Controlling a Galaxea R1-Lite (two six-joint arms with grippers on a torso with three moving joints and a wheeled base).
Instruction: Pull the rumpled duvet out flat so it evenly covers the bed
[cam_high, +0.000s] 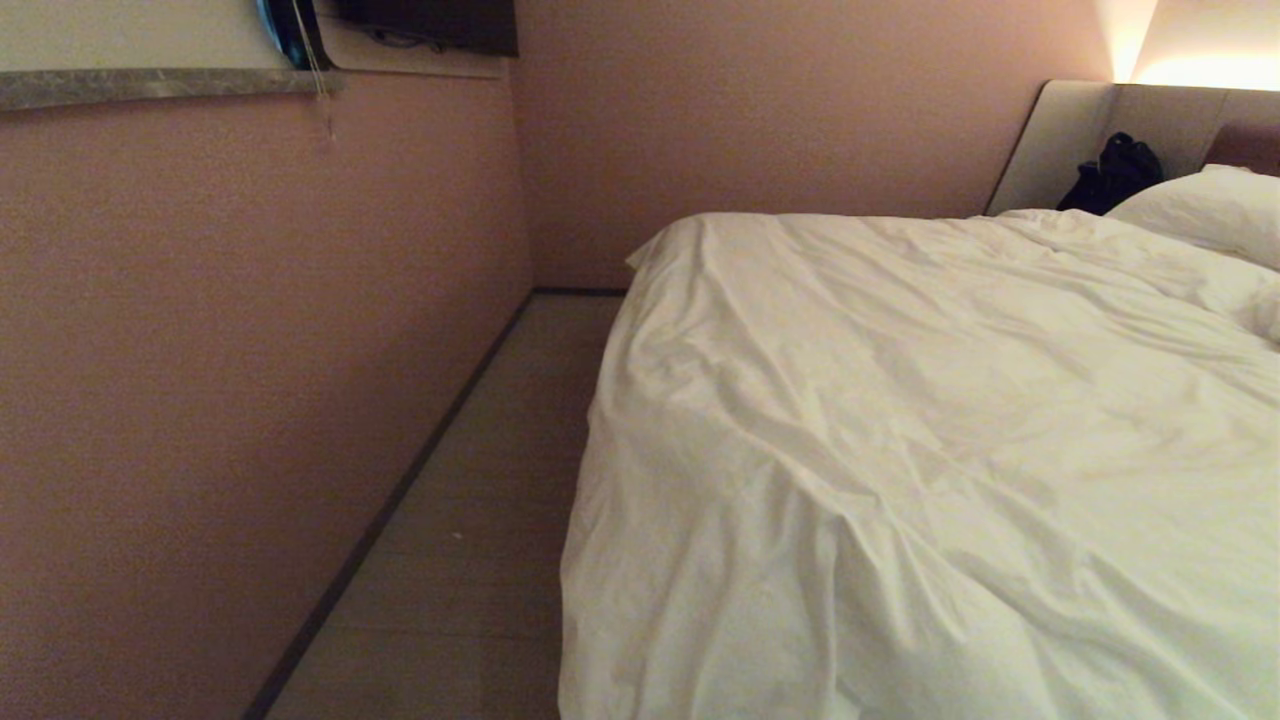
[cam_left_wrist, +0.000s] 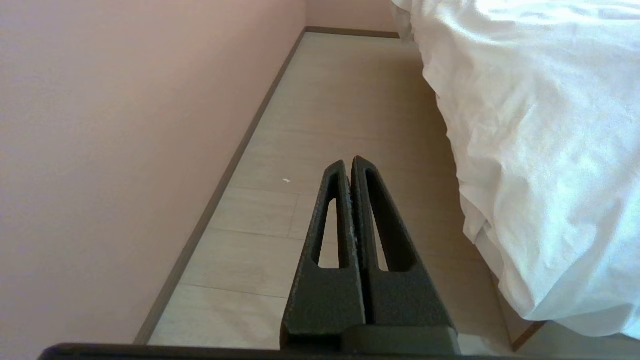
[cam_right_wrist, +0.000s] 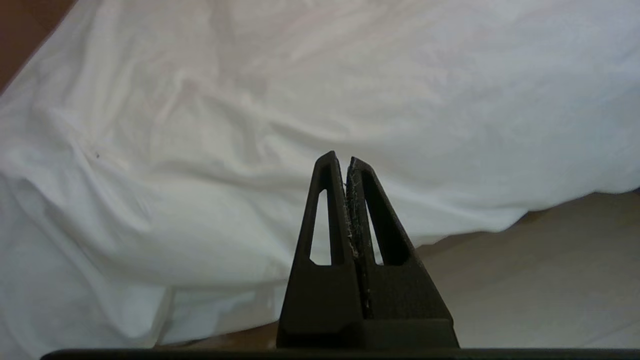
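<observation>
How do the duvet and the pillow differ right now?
The duvet is far larger, spread across the bed and hanging over its side; the pillow is small and sits up by the headboard. The duvet is creased with long wrinkles; the pillow looks plump and smoother. Both are white.

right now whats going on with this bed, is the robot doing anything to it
Nothing is being gripped. The duvet is spread over the bed, creased, and hangs down its near side toward the floor. The right pincer is shut and empty, pointing at the hanging edge of the duvet. The left pincer is also shut and empty, over the floor between wall and bed. A pillow lies by the headboard.
</observation>
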